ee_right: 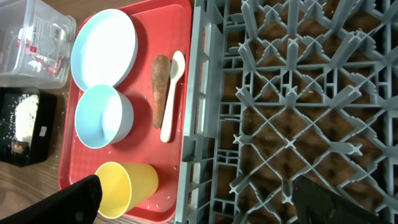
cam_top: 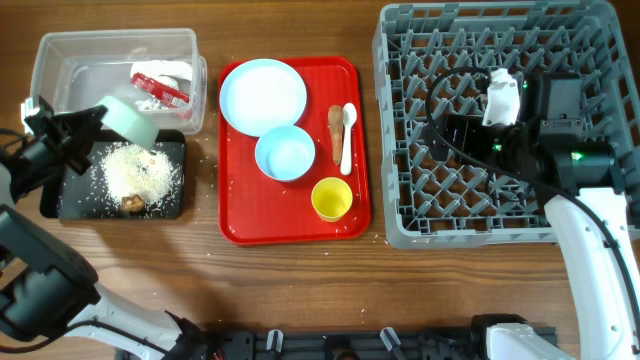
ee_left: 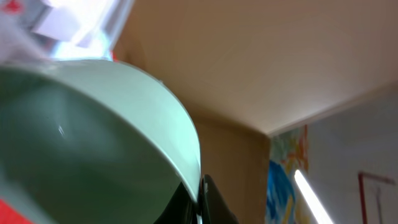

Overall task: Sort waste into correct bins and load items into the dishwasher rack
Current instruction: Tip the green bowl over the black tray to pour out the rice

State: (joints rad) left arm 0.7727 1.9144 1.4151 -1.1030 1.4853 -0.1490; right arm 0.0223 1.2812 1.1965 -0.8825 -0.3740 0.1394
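Pale green bowl (cam_top: 132, 121) is held tilted over the far edge of the black tray (cam_top: 70, 200), with the left claw (cam_top: 95, 128) pinching its rim. The black tray holds a heap of rice grains (cam_top: 140, 172) and a brown lump (cam_top: 132, 203) at its near edge. Just behind the tray is the clear tub (cam_top: 60, 60), with the red-and-white wrapper (cam_top: 160, 88) inside. The red tray (cam_top: 290, 225) sits mid-table and carries the plate (cam_top: 262, 95), blue bowl (cam_top: 285, 153), yellow cup (cam_top: 332, 198), white spoon (cam_top: 347, 135) and carrot-like piece (cam_top: 335, 125), the last two side by side. The dishwasher rack (cam_top: 400, 60) is to the right of the red tray on the table (cam_top: 300, 290). The right claw (ee_right: 199, 190) is spread wide and holds nothing, over the rack's left side. The left wrist view shows the bowl filling the left side of the frame, both dark fingertips at the bottom edge and the ceiling. The right wrist view shows the cup at a slant, though it stands upright.
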